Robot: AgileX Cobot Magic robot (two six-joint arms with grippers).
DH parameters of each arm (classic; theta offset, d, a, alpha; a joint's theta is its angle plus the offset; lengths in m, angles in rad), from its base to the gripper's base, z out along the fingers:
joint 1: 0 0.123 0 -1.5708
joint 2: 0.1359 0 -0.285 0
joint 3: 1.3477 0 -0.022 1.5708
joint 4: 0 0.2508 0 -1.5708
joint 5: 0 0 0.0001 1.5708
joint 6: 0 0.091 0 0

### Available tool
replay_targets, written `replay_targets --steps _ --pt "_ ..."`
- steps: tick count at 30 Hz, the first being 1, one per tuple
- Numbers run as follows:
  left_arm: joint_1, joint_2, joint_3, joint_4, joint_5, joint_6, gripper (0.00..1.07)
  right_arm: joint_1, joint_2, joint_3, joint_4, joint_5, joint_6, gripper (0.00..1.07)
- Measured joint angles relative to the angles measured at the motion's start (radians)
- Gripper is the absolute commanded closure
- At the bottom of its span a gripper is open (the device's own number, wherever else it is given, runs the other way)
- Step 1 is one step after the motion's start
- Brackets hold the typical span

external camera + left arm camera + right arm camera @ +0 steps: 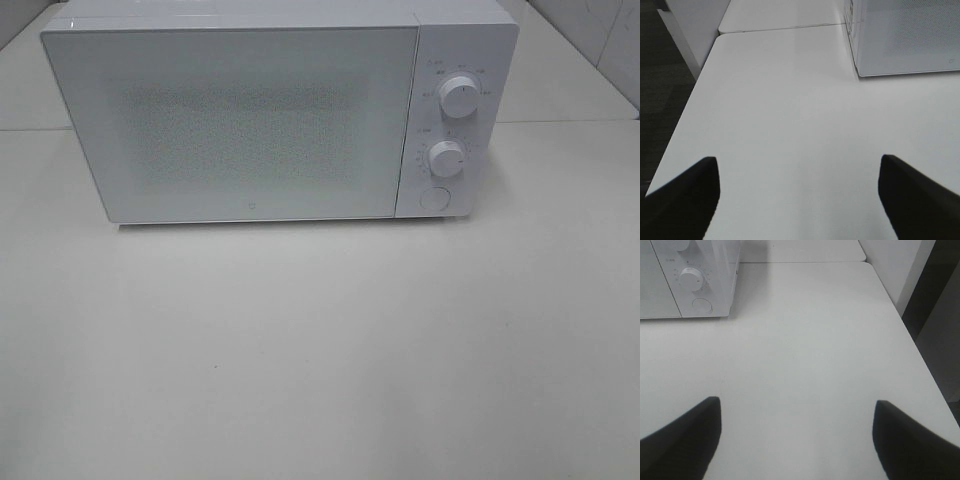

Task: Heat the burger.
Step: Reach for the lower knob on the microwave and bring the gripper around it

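The burger is out of view in every frame. A white microwave stands at the back of the table with its door shut; whatever is inside is hidden. In the left wrist view my left gripper hangs open over bare tabletop, with the microwave's front corner ahead of it. My right gripper is open too, nothing between its black fingers. The microwave's control panel lies ahead of it. Neither arm shows in the exterior high view.
Two white dials and a round button sit on the microwave's right panel. The white table stretches in front of it. Table edges drop to dark floor on the left and beside a white partition on the right.
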Motion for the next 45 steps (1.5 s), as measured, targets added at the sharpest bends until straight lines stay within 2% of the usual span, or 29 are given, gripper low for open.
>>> replay_targets --steps 19,25,27,34,45 --pt "0.000 0.000 0.000 0.000 0.000 0.000 0.26 0.000 0.000 0.000 0.000 0.000 0.000 0.31" --pt "0.000 0.000 0.000 0.000 0.000 0.000 0.26 0.000 0.000 -0.011 0.000 -0.028 0.000 0.25" --pt "0.000 0.000 0.000 0.000 0.000 0.000 0.26 0.000 0.013 -0.023 0.000 -0.071 0.000 0.20" --pt "0.000 0.000 0.000 0.000 0.000 0.000 0.26 0.000 0.100 -0.025 -0.004 -0.232 0.000 0.21" --pt "0.000 0.000 0.000 0.000 0.000 0.000 0.26 0.000 0.319 -0.025 -0.026 -0.634 0.000 0.36"
